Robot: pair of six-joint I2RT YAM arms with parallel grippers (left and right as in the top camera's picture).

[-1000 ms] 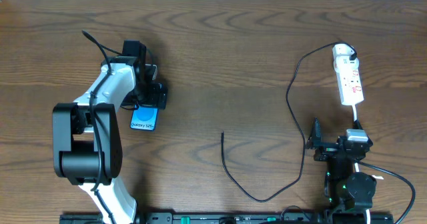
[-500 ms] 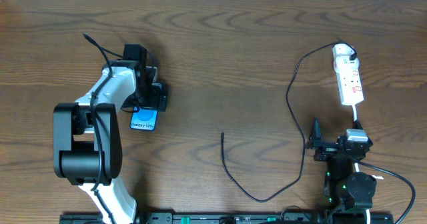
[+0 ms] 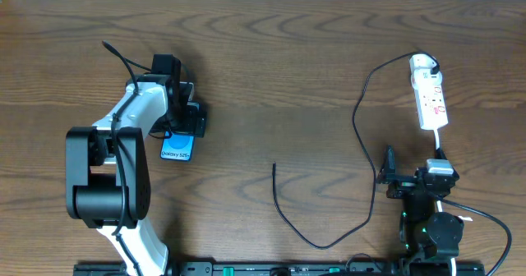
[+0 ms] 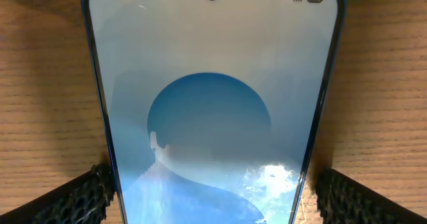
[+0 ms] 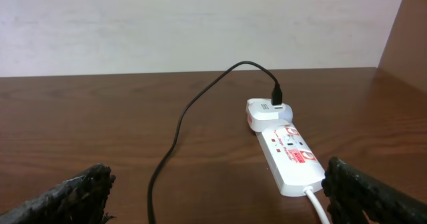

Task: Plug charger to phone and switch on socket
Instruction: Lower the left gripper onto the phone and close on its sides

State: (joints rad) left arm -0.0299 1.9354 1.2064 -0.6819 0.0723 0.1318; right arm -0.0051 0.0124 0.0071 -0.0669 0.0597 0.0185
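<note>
The phone (image 3: 177, 149) lies flat at the left with its blue screen up; it fills the left wrist view (image 4: 213, 84). My left gripper (image 3: 184, 118) is low over its far end, open, a finger on each side (image 4: 213, 199); a strip of wood shows beside the right finger. The charger, a thin black cable (image 3: 359, 136), runs from a white adapter at the far end of the socket (image 3: 431, 99), loops down and ends in a free tip (image 3: 274, 167) at mid-table. My right gripper (image 3: 388, 177) is open and empty, facing the socket (image 5: 290, 159) and the cable (image 5: 175, 141).
A thick white cord (image 3: 460, 210) leaves the near end of the socket and runs past the right arm. A pale wall stands behind the table's far edge (image 5: 200, 24).
The left gripper has stayed over the phone. The phone, the cable and the right arm have not moved.
</note>
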